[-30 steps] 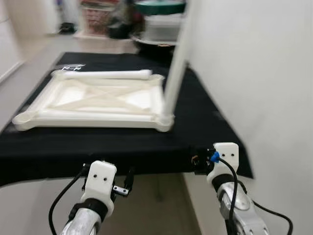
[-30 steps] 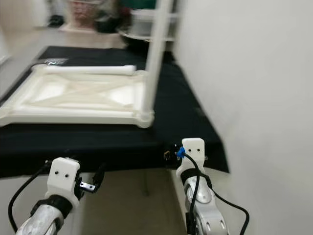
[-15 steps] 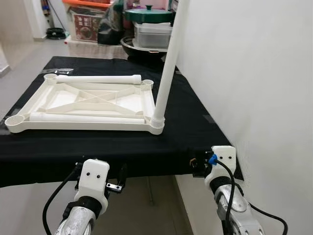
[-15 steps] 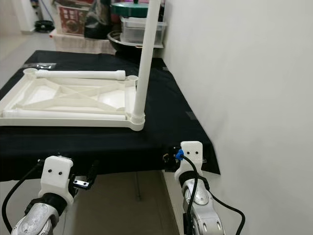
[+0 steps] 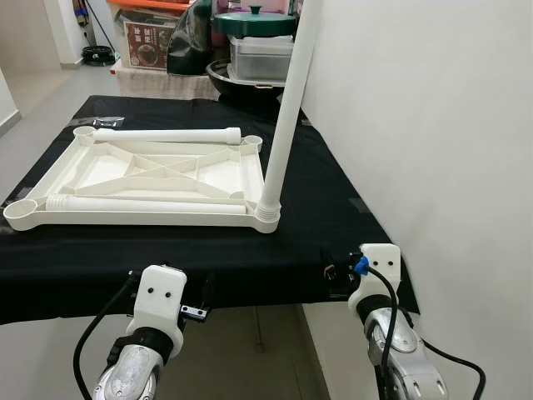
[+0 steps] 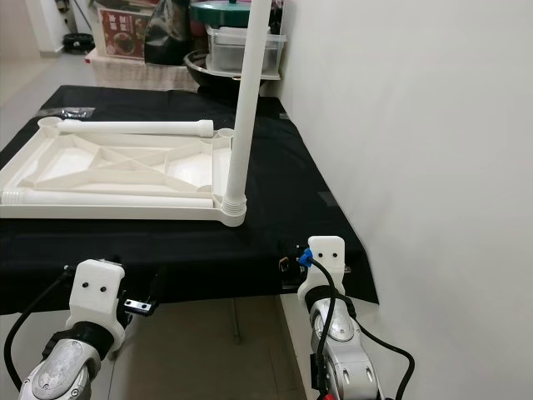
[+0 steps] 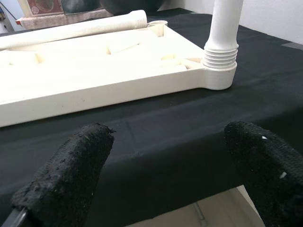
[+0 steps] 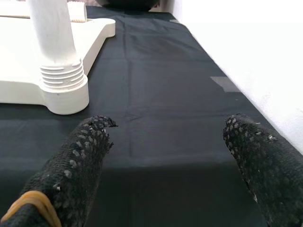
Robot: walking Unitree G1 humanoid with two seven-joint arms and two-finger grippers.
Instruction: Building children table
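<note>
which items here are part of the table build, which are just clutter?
Job:
- white tabletop frame, upside down on the black cloth
- upright leg screwed into its near right corner
- two loose legs lying on the frame: far, near
- left claw and right claw, both open at the near edge

Lying about:
- green-lidded pot
- clear storage box
- small packet on the cloth

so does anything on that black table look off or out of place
Nothing looks damaged or spilled. The white tabletop lies upside down on the black cloth with one leg standing upright in its near right corner socket. Two loose legs lie across the frame, not yet fitted. That fits a half-done build.
</note>
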